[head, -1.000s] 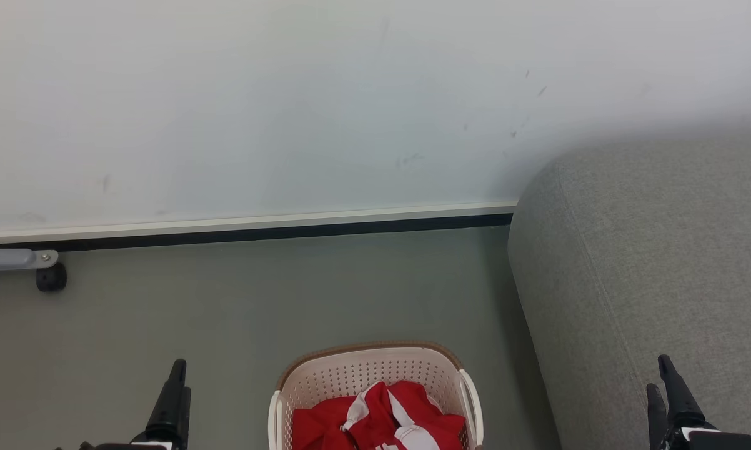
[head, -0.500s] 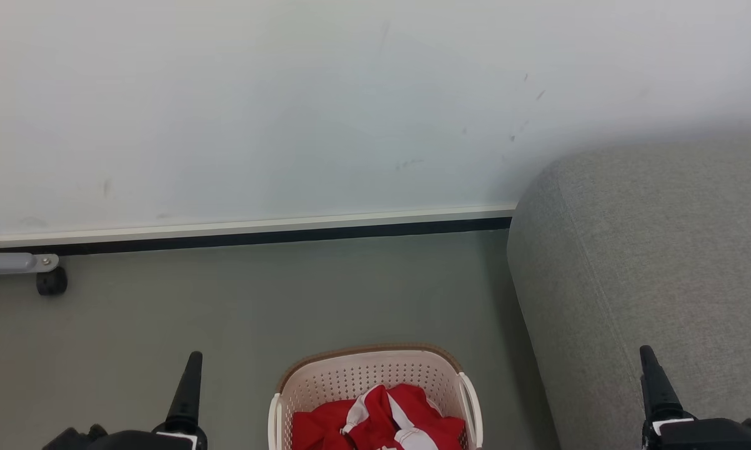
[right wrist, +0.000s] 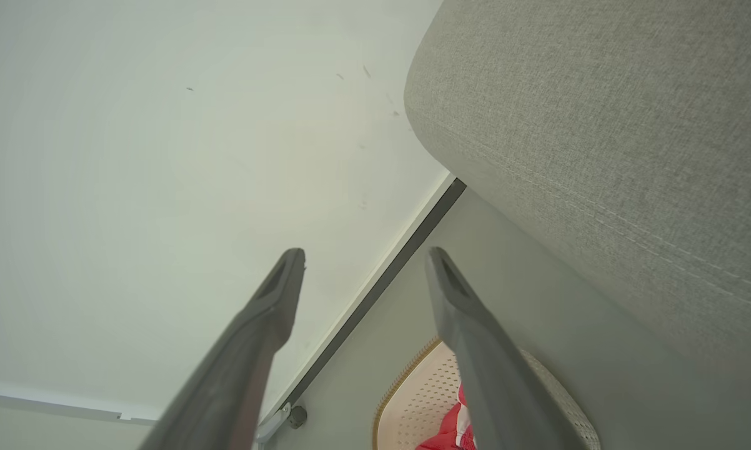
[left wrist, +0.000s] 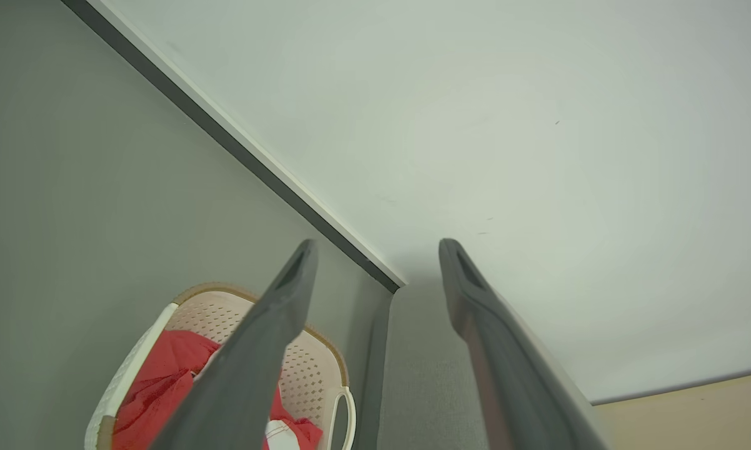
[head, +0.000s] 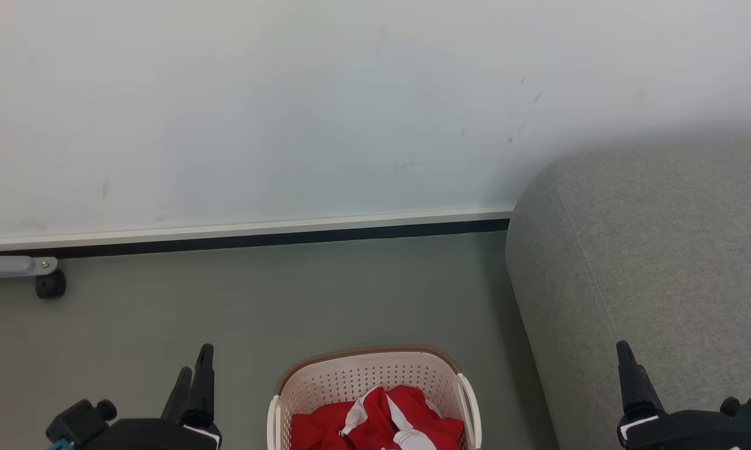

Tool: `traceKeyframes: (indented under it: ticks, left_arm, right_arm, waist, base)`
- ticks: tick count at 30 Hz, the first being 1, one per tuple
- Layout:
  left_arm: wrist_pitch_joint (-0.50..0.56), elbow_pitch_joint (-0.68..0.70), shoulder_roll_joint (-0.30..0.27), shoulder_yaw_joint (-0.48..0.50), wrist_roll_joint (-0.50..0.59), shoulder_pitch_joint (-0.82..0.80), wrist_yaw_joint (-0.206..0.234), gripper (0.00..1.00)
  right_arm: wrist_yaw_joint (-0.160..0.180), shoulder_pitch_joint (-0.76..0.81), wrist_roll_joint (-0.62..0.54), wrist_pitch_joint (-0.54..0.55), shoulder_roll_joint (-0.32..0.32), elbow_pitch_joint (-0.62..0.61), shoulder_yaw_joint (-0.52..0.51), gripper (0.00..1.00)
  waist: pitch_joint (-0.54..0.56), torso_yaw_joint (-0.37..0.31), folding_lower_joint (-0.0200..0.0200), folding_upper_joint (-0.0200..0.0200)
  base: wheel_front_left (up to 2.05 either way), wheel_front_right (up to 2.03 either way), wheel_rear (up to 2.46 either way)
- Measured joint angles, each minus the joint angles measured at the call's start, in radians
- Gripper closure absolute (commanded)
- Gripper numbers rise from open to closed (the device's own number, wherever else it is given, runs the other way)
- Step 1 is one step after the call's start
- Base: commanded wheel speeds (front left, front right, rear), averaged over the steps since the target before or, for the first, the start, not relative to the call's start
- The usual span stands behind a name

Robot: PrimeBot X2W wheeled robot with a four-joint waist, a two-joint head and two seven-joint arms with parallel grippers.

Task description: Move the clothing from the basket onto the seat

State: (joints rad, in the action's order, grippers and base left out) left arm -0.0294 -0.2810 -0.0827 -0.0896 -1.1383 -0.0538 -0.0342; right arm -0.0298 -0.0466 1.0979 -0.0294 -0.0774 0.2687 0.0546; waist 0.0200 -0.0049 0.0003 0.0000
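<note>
The clothing [head: 375,420] lay heaped in the basket [head: 363,374] on the floor, between the two arms. The left gripper [left wrist: 378,244], fingers apart and empty, seemed the nearer one. The right gripper [right wrist: 364,253], also spread and empty, hung by the seat [head: 650,262].

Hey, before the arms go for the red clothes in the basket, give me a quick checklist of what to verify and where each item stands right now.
1. Left gripper open and empty: ok.
2. Right gripper open and empty: ok.
3. Clothing lies in the basket, uncovered from above: ok.
4. Basket upright on the floor, beside the seat: ok.
5. A gripper positioned over the clothing: not ok; each hangs off to one side of the basket.
6. Free landing spot on the seat: ok; the large stretch in frame is clear.
</note>
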Motion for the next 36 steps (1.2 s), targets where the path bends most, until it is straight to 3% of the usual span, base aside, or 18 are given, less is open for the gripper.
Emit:
traceKeyframes:
  ticks: [16, 36]
  left_arm:
    - [-0.062, 0.017, -0.038, -0.067, 0.281, 0.004, 0.046, 0.0]
    - [-0.13, 0.033, -0.059, -0.106, 0.544, 0.041, 0.093, 0.0]
  right_arm:
    - [0.04, 0.005, -0.248, -0.062, -0.029, -0.017, 0.077, 0.0]
    - [0.088, 0.018, -0.497, -0.132, -0.054, -0.035, 0.147, 0.0]
  waist:
    - [0.007, -0.003, 0.0, 0.0]
    - [0.014, -0.007, -0.0002, 0.0]
  base:
    - [0.0, 0.0, 0.0]
    - [0.0, 0.0, 0.0]
